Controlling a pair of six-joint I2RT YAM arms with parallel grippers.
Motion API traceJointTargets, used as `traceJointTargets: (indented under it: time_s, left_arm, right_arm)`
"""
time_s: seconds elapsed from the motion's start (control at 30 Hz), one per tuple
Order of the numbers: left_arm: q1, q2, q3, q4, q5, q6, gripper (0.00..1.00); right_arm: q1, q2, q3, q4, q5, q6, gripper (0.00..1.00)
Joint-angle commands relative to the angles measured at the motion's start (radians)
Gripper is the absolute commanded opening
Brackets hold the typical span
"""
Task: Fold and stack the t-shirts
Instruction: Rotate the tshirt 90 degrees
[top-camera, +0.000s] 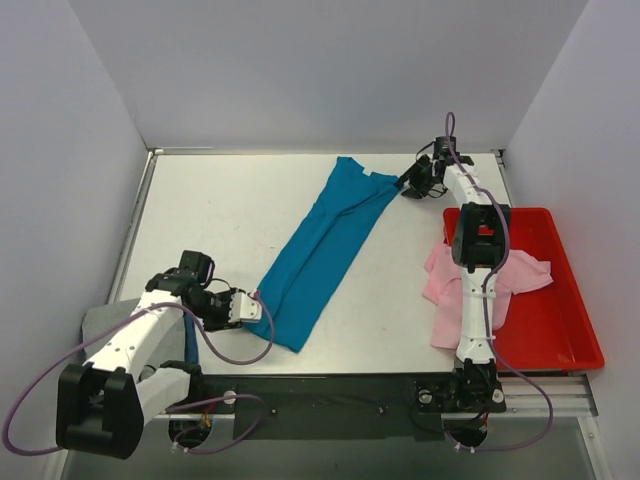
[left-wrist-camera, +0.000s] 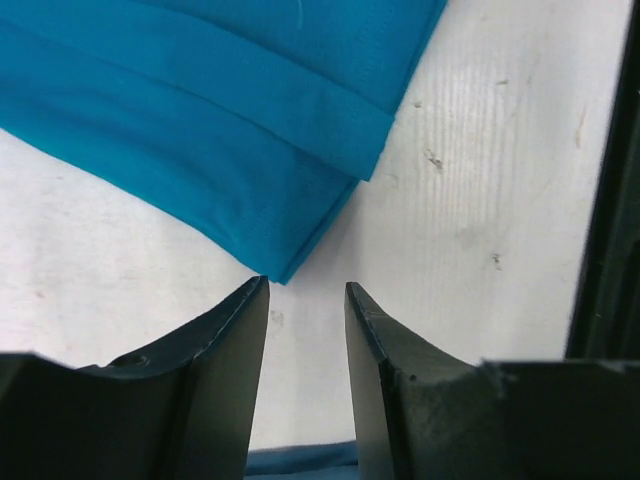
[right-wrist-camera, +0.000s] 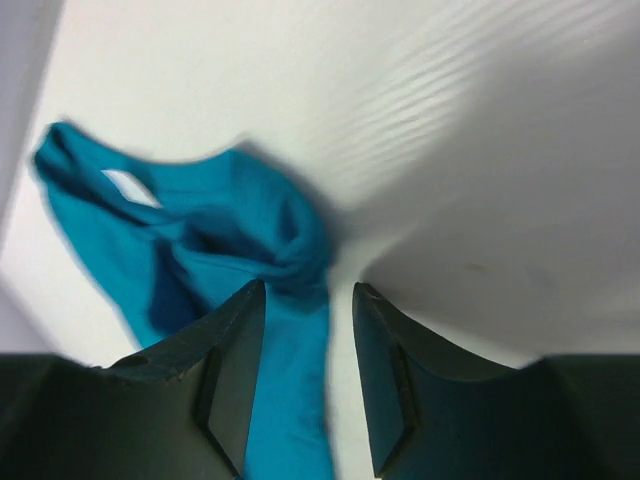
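The teal-blue t-shirt (top-camera: 318, 250) lies on the table as a long narrow strip, running from far centre to near left. My left gripper (top-camera: 256, 310) is open at the strip's near left edge. In the left wrist view the shirt's corner (left-wrist-camera: 280, 262) sits just ahead of the gripper (left-wrist-camera: 305, 287), with nothing between the fingers. My right gripper (top-camera: 405, 186) is open at the shirt's far right end. There the bunched teal cloth (right-wrist-camera: 250, 250) lies under and between the jaws of the gripper (right-wrist-camera: 308, 288), ungripped. The pale pink t-shirt (top-camera: 445, 290) lies crumpled, half over the tray's edge. The light grey t-shirt (top-camera: 97, 320) lies under my left arm.
A red plastic tray (top-camera: 560, 320) stands at the right of the table. Grey walls close in the back and both sides. The table's dark near edge (left-wrist-camera: 610, 200) shows at the right of the left wrist view.
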Motion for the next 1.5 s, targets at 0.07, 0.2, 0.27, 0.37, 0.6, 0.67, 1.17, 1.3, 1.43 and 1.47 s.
traceJointTargets:
  time_s: [0.07, 0.2, 0.27, 0.37, 0.6, 0.67, 1.17, 1.3, 1.43, 1.47]
  left_arm:
    - [0.003, -0.090, -0.055, 0.147, 0.083, 0.056, 0.47]
    - [0.005, -0.071, -0.060, 0.104, 0.089, 0.104, 0.47]
    - [0.003, -0.061, -0.058, 0.112, 0.097, 0.106, 0.47]
    - [-0.009, -0.035, -0.049, 0.136, 0.121, 0.101, 0.48]
    - [-0.041, 0.007, -0.040, 0.228, 0.147, 0.018, 0.50]
    - [-0.046, 0.005, -0.055, 0.261, 0.155, 0.018, 0.50]
    - [-0.089, 0.001, -0.126, 0.399, 0.169, 0.035, 0.50]
    - [-0.121, 0.011, -0.115, 0.344, 0.169, 0.122, 0.50]
    - [-0.165, 0.007, -0.117, 0.302, 0.159, 0.187, 0.50]
    - [-0.168, 0.007, -0.120, 0.302, 0.167, 0.192, 0.50]
  right_arm:
    - [0.048, 0.104, 0.094, 0.091, -0.033, 0.151, 0.07]
    - [0.035, 0.179, 0.197, 0.204, -0.027, 0.250, 0.00]
    - [0.028, 0.228, 0.284, 0.255, 0.001, 0.286, 0.00]
    - [0.025, 0.276, 0.340, 0.362, 0.035, 0.322, 0.08]
    - [0.028, 0.166, 0.243, 0.389, -0.059, 0.161, 0.82]
    - [0.048, 0.023, 0.106, 0.322, -0.040, 0.050, 0.87]
    - [0.549, -0.356, -0.262, -0.088, 0.043, -0.461, 0.00]
    - [0.647, -0.260, -0.153, -0.154, 0.098, -0.478, 0.00]
    - [0.675, -0.203, -0.116, -0.170, 0.127, -0.455, 0.00]
    - [0.675, -0.180, -0.107, -0.171, 0.118, -0.460, 0.00]
